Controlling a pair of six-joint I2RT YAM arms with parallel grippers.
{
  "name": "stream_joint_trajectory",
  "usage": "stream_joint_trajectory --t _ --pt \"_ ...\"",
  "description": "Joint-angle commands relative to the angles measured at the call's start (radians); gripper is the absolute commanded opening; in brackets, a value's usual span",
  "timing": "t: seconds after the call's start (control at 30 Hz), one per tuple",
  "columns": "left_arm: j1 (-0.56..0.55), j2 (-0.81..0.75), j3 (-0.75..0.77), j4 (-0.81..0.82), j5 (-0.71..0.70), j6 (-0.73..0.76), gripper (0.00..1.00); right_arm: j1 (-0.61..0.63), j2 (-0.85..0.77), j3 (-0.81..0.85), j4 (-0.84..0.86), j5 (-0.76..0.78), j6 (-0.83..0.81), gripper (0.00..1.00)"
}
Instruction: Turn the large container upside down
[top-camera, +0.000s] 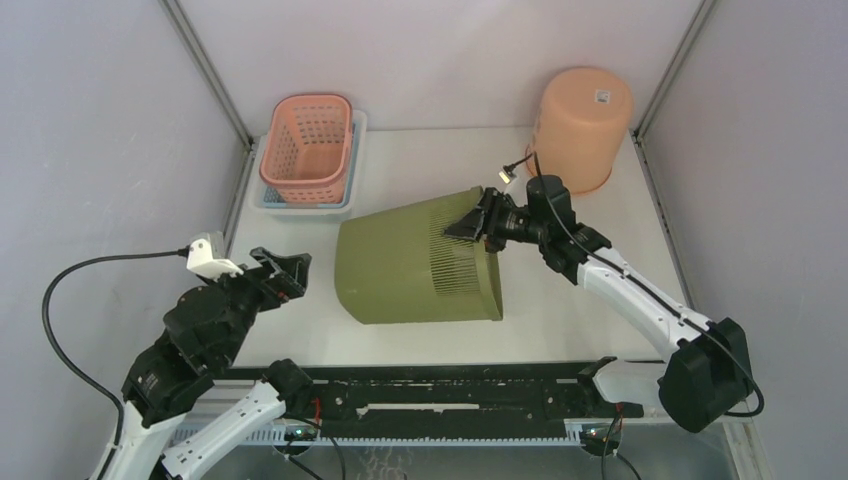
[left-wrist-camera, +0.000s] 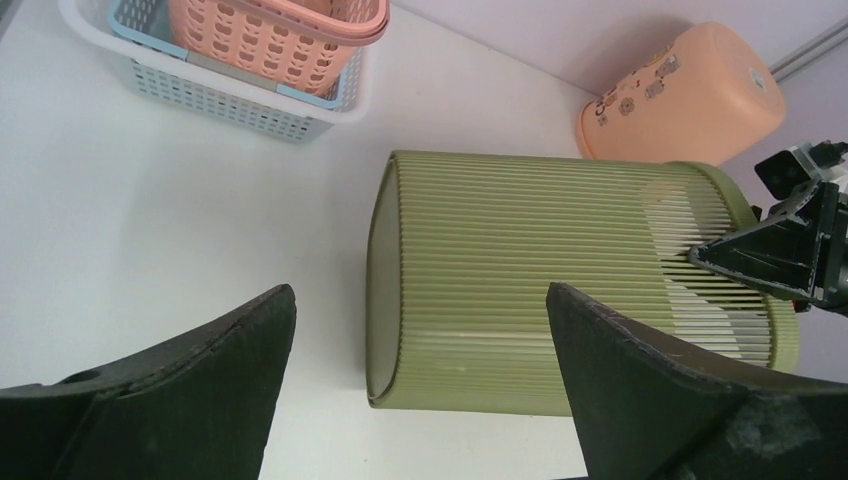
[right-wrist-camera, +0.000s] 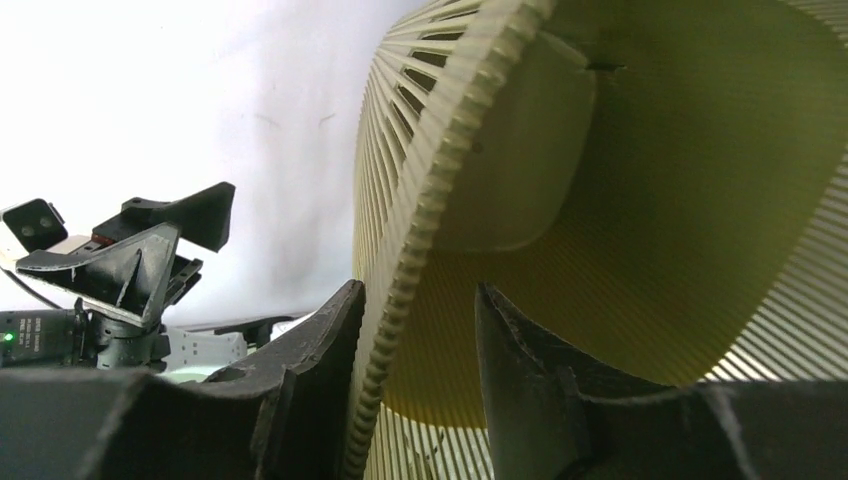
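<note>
The large container (top-camera: 410, 265) is an olive-green ribbed bin lying on its side in the middle of the table, closed base to the left and open mouth to the right. It also shows in the left wrist view (left-wrist-camera: 520, 270) and the right wrist view (right-wrist-camera: 680, 200). My right gripper (top-camera: 470, 222) straddles the upper rim of the mouth, one finger outside against the wall and one inside with a gap; in its own view (right-wrist-camera: 420, 290) the jaws stand apart. My left gripper (top-camera: 285, 272) is open and empty, left of the bin's base, also seen in its own view (left-wrist-camera: 420, 295).
A peach bucket (top-camera: 583, 120) stands upside down at the back right, also in the left wrist view (left-wrist-camera: 690, 95). A pink basket (top-camera: 308, 145) sits nested in a white and blue basket (top-camera: 262, 195) at the back left. Grey walls close in both sides.
</note>
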Motion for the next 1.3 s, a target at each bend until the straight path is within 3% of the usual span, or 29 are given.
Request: stream_joint_trajectory --t 0.0,0.1,0.3,0.4,0.47,0.73,0.77,0.8,0.83,0.87,0.9,1.03,1.27 --pt "0.005 0.031 -0.028 0.056 0.017 0.0 1.0 -0.045 -0.081 -0.052 0.008 -0.028 -0.047 0.48" --pt "0.005 0.041 -0.032 0.06 0.023 -0.001 1.0 -0.066 -0.107 -0.085 0.004 -0.069 -0.063 0.61" --pt "0.005 0.05 -0.038 0.067 0.028 -0.008 1.0 -0.119 -0.15 -0.114 -0.021 -0.181 -0.092 0.65" --pt "0.005 0.06 -0.041 0.077 0.036 -0.013 1.0 -0.13 -0.167 -0.146 0.011 -0.221 -0.067 0.63" --pt "0.004 0.068 -0.043 0.082 0.042 -0.016 1.0 -0.136 -0.173 -0.192 0.072 -0.251 -0.025 0.54" --pt "0.005 0.083 -0.048 0.088 0.049 -0.023 1.0 -0.127 -0.098 -0.331 0.392 -0.329 0.133 0.57" --pt "0.004 0.084 -0.048 0.088 0.049 -0.025 1.0 -0.123 -0.085 -0.336 0.413 -0.33 0.141 0.55" --pt "0.005 0.086 -0.048 0.088 0.049 -0.026 1.0 -0.12 -0.073 -0.341 0.438 -0.333 0.151 0.47" --pt "0.005 0.087 -0.047 0.089 0.049 -0.026 1.0 -0.121 -0.06 -0.346 0.483 -0.335 0.172 0.32" --pt "0.004 0.089 -0.045 0.088 0.049 -0.026 1.0 -0.121 -0.048 -0.351 0.522 -0.342 0.196 0.12" --pt "0.004 0.09 -0.044 0.087 0.048 -0.026 1.0 -0.122 -0.033 -0.354 0.56 -0.352 0.221 0.0" --pt "0.004 0.097 -0.034 0.079 0.042 -0.029 1.0 -0.111 0.018 -0.363 0.784 -0.365 0.355 0.0" --pt "0.005 0.112 0.077 0.022 0.03 -0.006 1.0 -0.074 0.257 -0.343 1.573 -0.24 0.825 0.0"
